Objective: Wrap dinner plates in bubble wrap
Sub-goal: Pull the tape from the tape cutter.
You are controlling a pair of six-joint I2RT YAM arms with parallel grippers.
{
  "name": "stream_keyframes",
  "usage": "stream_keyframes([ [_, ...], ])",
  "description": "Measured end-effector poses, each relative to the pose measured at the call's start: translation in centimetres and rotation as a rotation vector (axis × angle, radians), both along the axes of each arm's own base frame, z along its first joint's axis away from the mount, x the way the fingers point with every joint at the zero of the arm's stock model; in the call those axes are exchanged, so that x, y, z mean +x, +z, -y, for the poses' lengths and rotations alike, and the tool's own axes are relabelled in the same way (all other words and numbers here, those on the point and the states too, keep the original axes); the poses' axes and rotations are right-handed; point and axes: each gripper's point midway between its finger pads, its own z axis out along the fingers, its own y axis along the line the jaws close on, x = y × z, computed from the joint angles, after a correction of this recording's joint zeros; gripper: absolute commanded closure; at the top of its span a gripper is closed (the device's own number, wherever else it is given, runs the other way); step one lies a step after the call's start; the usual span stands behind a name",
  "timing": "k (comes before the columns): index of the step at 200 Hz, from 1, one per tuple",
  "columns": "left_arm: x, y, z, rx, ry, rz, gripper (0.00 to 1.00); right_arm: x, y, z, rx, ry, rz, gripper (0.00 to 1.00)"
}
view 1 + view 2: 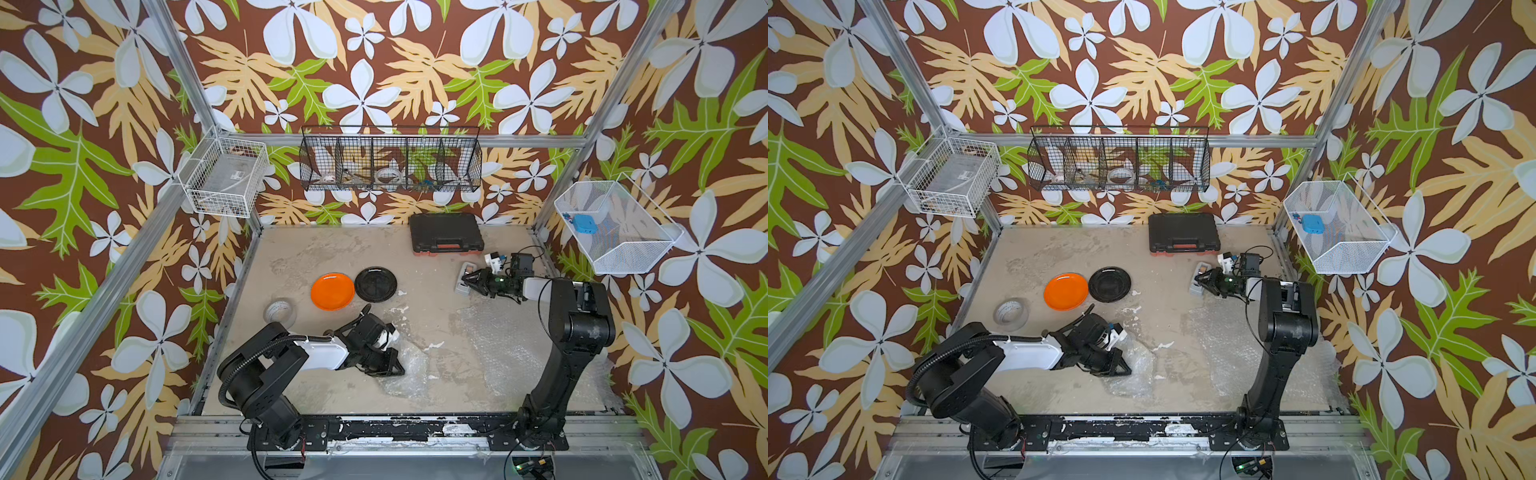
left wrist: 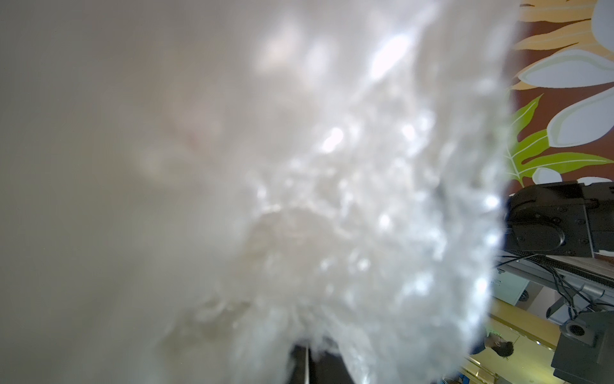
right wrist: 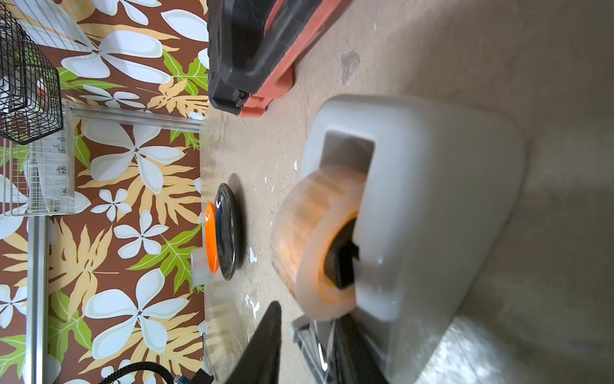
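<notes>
Two bubble wrap sheets [image 1: 409,374] [image 1: 498,349], two plates [image 1: 332,291] [image 1: 375,284]

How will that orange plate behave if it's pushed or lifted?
The orange plate looks glossy, so it would probably slide easily and might slip from a pinch. It lies flat and shallow, likely rigid, with little rim to catch. Its edge seems to touch the black plate, so a push that way may shove both.
</notes>
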Motion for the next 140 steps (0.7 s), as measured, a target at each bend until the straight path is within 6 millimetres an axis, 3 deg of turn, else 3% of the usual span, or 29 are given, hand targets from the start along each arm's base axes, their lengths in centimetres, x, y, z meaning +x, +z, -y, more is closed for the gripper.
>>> stream_keyframes([
  [40, 0.0, 0.0, 0.0, 0.0, 0.0, 0.0, 0.92, 0.1, -0.2, 0.1, -0.008, -0.007, -0.004, 0.85],
  [70, 0.0, 0.0, 0.0, 0.0, 0.002, -0.002, 0.91, 0.0, -0.2, 0.4, -0.025, -0.024, -0.015, 1.0],
  [140, 0.0, -0.1, 0.0, 0.0, 0.003, -0.002, 0.92, -1.2, 2.9, -0.9, -0.019, -0.008, 0.015, 1.0],
])
